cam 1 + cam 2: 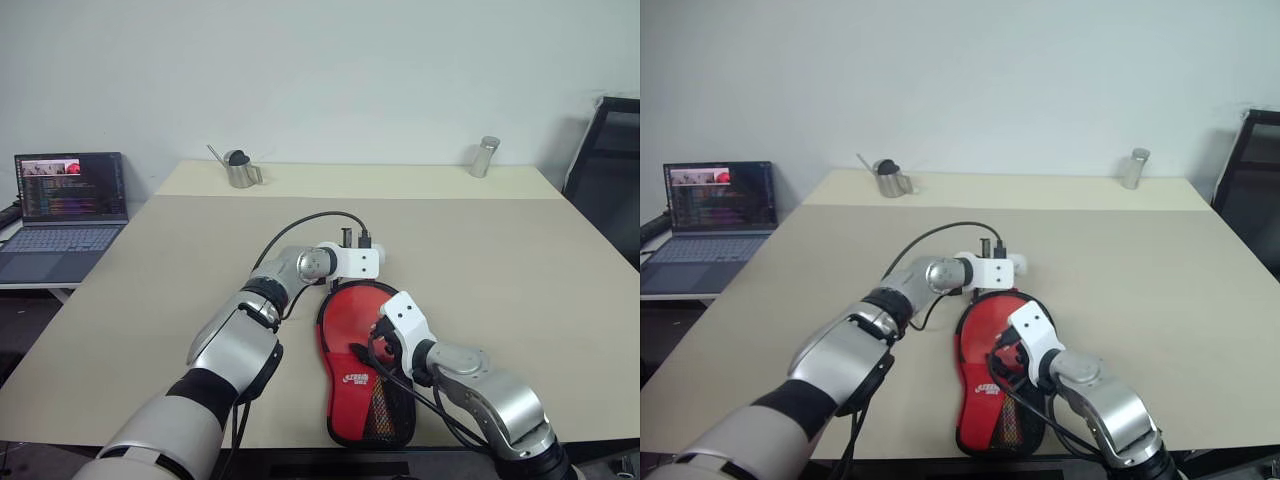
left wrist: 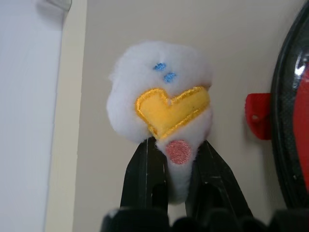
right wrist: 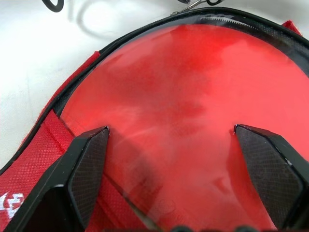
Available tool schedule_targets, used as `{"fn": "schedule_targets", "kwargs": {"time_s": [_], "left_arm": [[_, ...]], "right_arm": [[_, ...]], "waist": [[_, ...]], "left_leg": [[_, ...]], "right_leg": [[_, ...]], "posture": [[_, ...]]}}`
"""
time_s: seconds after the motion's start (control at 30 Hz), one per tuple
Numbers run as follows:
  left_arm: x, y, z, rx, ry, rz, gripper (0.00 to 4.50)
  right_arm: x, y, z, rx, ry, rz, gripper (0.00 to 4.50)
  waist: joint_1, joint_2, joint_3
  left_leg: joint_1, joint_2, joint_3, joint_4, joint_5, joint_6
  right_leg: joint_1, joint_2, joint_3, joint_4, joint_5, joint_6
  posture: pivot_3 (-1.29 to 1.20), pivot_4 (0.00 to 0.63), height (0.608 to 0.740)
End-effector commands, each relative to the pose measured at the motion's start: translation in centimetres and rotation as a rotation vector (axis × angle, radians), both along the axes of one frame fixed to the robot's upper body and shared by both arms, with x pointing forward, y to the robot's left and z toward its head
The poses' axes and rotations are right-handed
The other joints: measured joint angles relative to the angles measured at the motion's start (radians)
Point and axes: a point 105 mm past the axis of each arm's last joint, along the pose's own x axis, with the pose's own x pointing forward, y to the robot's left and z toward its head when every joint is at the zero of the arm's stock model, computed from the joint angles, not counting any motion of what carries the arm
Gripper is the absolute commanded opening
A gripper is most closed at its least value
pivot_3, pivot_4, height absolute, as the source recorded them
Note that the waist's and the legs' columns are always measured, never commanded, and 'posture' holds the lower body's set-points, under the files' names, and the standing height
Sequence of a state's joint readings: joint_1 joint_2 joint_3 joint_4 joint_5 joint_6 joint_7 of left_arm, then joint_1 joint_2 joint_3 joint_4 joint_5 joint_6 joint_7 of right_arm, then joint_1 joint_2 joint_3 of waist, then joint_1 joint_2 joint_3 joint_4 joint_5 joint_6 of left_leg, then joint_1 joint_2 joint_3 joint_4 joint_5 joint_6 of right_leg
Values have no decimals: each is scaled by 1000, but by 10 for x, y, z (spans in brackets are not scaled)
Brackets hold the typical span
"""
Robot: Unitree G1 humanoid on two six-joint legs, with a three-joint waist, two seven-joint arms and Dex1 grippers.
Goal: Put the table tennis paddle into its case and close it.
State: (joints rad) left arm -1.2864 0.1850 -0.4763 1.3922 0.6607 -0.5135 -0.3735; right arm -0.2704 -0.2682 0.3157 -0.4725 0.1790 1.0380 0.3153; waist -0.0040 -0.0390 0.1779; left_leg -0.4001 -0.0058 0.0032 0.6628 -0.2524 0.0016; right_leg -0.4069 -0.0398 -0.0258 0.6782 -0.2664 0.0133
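Red fabric of the case (image 1: 362, 375) lies near the table's (image 1: 520, 270) front edge, the paddle's (image 3: 193, 111) face seen through its clear window. Our right gripper (image 3: 171, 145) hangs over that face, fingers spread wide, holding nothing. Our left gripper (image 2: 176, 162) is pinched on a white plush charm (image 2: 161, 104), which the head views show peeking out past the wrist. We cannot make out the paddle's handle.

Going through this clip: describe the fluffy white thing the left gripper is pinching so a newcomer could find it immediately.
Start at the beige table and find the red case near its front edge. Just beyond the case's rounded far end, the left gripper is shut on a small white plush charm. Nothing else here is fluffy, with a yellow heart-shaped beak, blue eyes and a pink cheek.
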Motion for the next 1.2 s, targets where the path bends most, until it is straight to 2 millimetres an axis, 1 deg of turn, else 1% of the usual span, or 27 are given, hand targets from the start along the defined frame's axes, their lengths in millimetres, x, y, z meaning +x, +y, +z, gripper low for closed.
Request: {"fn": "schedule_targets", "kwargs": {"time_s": [0.03, 0.2, 0.43, 0.7, 0.83, 1.0, 1.13, 1.2], "left_arm": [[0, -22, 25, 12, -121, -71, 135], [-5, -38, 27, 43, -174, -127, 135], [-15, -59, 23, 83, -215, -210, 135], [-33, -93, 26, 63, -235, -318, 135], [-41, -105, 26, 52, -233, -361, 135], [-50, -113, 17, 50, -195, -403, 135], [-51, -110, 7, 62, -138, -393, 135], [-52, -105, -4, 85, -76, -389, 135]], "right_arm": [[-16, -5, -33, -51, 157, -22, 4500], [-20, -3, -33, -46, 166, -30, 4500], [-25, -2, -35, -43, 179, -37, 4500], [-32, -2, -37, -40, 192, -53, 4500], [-32, -2, -37, -40, 192, -57, 4500], [-32, -4, -37, -40, 191, -65, 4500], [-31, -4, -37, -39, 190, -66, 4500], [-31, -4, -37, -39, 188, -66, 4500]], "waist": [[2, 0, 0], [2, -1, 0], [2, -1, -1], [5, -1, -1], [5, -1, -1], [5, -1, -1], [5, -1, -1], [5, -1, -2]], "left_leg": [[0, 0, 0, 0, 0, 0], [0, 0, 0, 0, 0, 0], [0, 0, 0, 0, 0, 0], [0, 0, 0, 0, 0, 0], [0, 0, -1, 0, 0, 0], [0, 0, -1, 0, 0, 0], [0, 0, -1, 0, 0, 0], [0, -1, -1, 0, 0, 0]], "right_leg": [[0, 0, 0, 0, 0, 0], [0, 0, 0, 0, 0, 1], [0, 0, 0, 0, -1, 1], [1, 0, -1, -1, -1, 1], [1, 0, -1, -1, -1, 2], [1, 0, -1, -1, -1, 2], [1, 0, -1, -1, -1, 2], [1, 0, -1, -1, -1, 2]], "posture": [[0, 150, 740], [0, 150, 740], [0, 150, 740], [0, 150, 740], [0, 150, 740], [0, 150, 740], [0, 150, 740], [0, 150, 740]]}}
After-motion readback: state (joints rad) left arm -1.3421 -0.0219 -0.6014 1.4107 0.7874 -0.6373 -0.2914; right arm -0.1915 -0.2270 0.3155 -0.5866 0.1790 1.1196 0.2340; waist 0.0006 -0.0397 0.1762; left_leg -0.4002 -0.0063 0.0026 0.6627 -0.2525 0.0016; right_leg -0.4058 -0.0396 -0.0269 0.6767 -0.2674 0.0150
